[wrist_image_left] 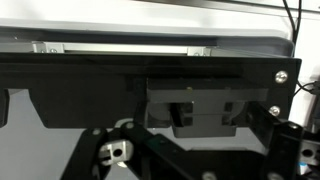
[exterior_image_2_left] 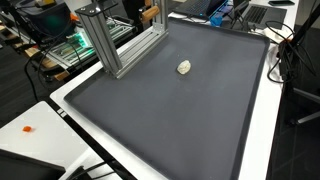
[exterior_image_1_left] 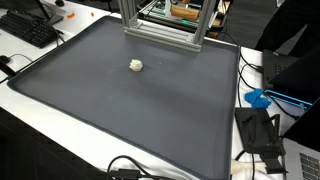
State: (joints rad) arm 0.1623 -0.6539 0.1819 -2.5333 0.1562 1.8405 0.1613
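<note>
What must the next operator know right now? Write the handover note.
Gripper: only dark linkage shows in the wrist view, so open or shut cannot be told. It is absent from both exterior views.
Small white crumpled lump: lies alone on the dark grey mat, apart from the aluminium frame.
Done: nothing visible.
Left: lump not yet reached or gripped.

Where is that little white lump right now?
In both exterior views the white lump lies alone on the dark grey mat, a little way from the aluminium frame at the mat's edge.
</note>
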